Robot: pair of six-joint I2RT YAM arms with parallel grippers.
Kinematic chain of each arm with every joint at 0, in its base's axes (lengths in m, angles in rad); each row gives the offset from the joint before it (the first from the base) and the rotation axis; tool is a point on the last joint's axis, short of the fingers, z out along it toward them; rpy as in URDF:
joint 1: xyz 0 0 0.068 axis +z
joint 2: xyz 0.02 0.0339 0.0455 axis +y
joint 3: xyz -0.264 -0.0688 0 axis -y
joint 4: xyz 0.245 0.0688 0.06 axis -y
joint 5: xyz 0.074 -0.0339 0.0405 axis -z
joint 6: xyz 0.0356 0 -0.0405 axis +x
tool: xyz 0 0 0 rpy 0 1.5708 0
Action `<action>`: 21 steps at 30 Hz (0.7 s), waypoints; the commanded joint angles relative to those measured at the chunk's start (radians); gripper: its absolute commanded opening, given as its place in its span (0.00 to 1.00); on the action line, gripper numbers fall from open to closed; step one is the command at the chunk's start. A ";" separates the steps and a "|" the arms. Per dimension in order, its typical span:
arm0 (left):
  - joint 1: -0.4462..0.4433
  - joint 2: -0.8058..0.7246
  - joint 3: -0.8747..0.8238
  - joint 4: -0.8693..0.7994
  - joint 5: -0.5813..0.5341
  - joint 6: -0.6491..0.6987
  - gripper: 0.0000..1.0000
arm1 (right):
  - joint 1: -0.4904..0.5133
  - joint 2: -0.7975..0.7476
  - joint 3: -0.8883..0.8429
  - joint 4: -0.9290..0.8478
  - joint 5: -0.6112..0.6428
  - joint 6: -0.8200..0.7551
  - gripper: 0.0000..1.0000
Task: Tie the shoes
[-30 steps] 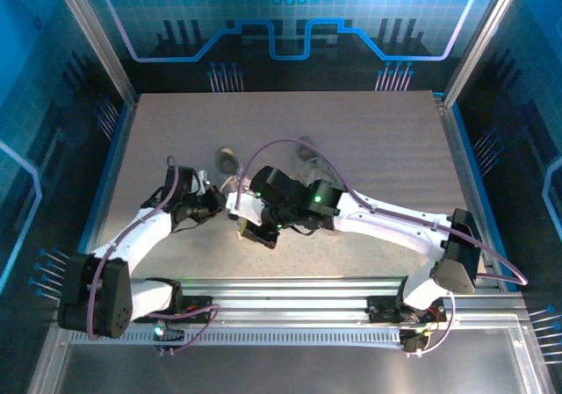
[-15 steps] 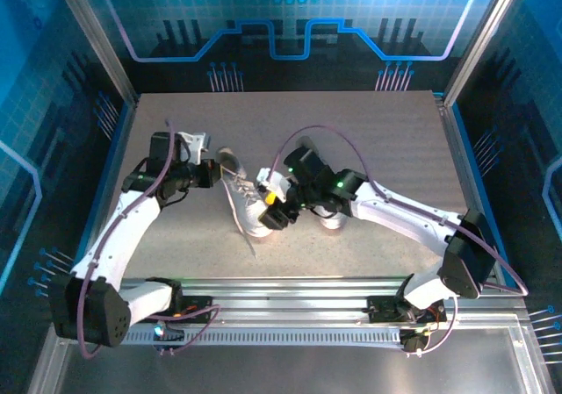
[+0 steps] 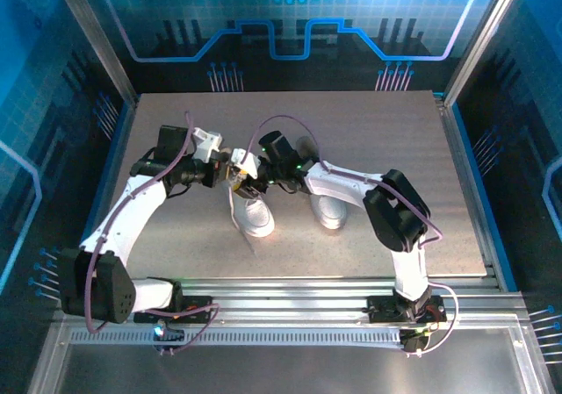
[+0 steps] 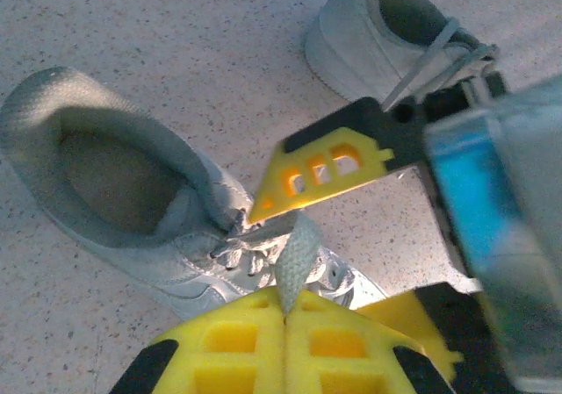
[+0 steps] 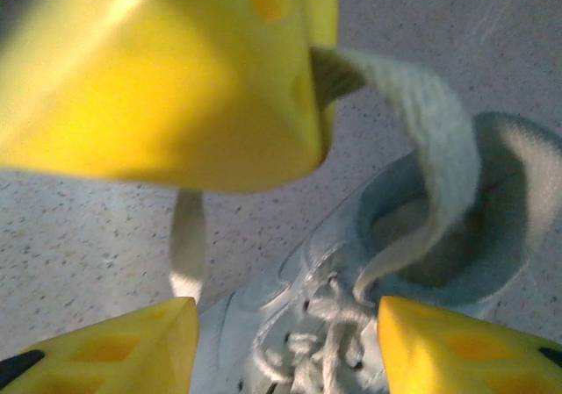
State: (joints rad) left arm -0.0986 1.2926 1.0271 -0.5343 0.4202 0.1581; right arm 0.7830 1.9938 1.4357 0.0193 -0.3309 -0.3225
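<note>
Since the earlier frame the right gripper (image 3: 244,176) is further toward the upper left and now meets the left gripper (image 3: 226,173) just left of centre; the right arm's elbow is folded higher at centre right.

Shoes: both lie near the middle of the table (image 3: 378,131), side by side and apart; the left-hand shoe (image 3: 255,217) and the right-hand shoe (image 3: 331,211) each have the long axis running from top to bottom of the overhead frame, leaning slightly rightward; toes point to the bottom edge, heels to the top.

Left gripper: in the left wrist view its yellow fingers are pressed together at lower centre, pinching a flat white lace (image 4: 297,252) that rises from the eyelets of the left-hand shoe.

Right gripper: in the right wrist view its two yellow fingertips sit at the lower left and lower right corners, spread wide above the laced vamp, with nothing between them; the pinched lace arcs from upper centre down to the top of the shoe's lacing; a loose strand (image 5: 187,240) hangs at left.

Hidden or unclear: overhead, both heels are covered by the arms; the toes are cut off in both wrist views; whether the right fingers touch the shoe cannot be told.
</note>
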 commanded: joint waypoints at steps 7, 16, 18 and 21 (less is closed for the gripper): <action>-0.003 -0.004 -0.009 0.019 0.101 0.139 0.00 | -0.031 0.033 0.016 0.245 -0.040 -0.010 0.39; 0.010 -0.023 -0.071 0.091 0.105 0.117 0.24 | -0.039 0.024 -0.001 0.300 -0.064 0.031 0.00; 0.018 -0.042 -0.111 0.141 0.101 0.084 0.41 | -0.040 0.021 -0.006 0.300 -0.059 0.040 0.00; 0.026 -0.090 -0.194 0.241 0.107 0.058 0.51 | -0.041 0.013 -0.013 0.297 -0.056 0.045 0.00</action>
State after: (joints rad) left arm -0.0822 1.2602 0.8951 -0.3958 0.4953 0.2398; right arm 0.7467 2.0155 1.4349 0.2676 -0.3695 -0.2981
